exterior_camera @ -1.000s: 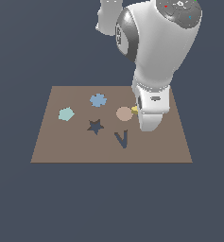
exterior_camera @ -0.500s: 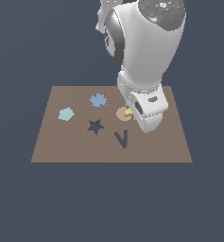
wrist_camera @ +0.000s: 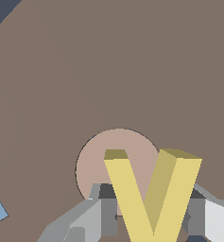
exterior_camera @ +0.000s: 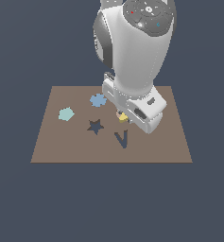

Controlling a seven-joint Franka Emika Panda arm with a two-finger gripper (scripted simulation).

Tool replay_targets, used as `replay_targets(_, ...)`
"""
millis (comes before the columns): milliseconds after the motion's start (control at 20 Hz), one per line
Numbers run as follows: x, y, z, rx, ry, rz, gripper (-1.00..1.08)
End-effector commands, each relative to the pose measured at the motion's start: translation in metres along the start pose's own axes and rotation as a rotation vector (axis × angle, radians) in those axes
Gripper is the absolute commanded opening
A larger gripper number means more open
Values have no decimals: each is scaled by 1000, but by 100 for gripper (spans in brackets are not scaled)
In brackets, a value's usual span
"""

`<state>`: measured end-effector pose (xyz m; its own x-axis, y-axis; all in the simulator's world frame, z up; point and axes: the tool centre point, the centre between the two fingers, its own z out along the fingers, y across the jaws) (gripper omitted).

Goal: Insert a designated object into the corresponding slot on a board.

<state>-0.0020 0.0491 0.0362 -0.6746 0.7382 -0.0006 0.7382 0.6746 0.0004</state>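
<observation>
Pinched between grey jaws, one pad flat against each outer arm: yellow V-shaped block (wrist_camera: 152, 198), point toward the wrist, two arm tops facing away. Gripper (wrist_camera: 151, 212) pressed onto block, not empty, not spread wide. Thick, sharp-edged, rigid-looking; likely light and unlikely to deform under squeeze. Faces plain and smooth, so possibly slippery; hold across the two outer flanks judged sound, since splayed flanks wedge against pads, though slanted faces could let block creep if grip slackens. Best not regripped mid-air. Carried clear of board (exterior_camera: 175, 142), over peach disc (wrist_camera: 92, 165), which shows directly behind block in wrist view. Nearest board's front edge, roughly mid-width: dark V-shaped slot (exterior_camera: 122, 139), open and unfilled. Just behind slot in exterior view: block (exterior_camera: 124, 116) under the arm's grey-white hand (exterior_camera: 137, 106), disc almost hidden there. Toward the exterior view's left of slot: dark star cutout (exterior_camera: 95, 126). Farther back: blue flower-like piece (exterior_camera: 98, 99), and pale teal piece (exterior_camera: 66, 114) nearer board's left edge. Whether block's heading matches slot's: cannot tell from here. Tight V fit judged to punish any twist.
</observation>
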Motion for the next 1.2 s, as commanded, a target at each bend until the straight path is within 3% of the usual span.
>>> replay_targets(0,-7,1,-1,0,0,-91,-100)
replay_targets(750,-45,21,-3,0,0,-624,-100)
replay_targets(1150,-57,35,-3,1,0,-847,-100)
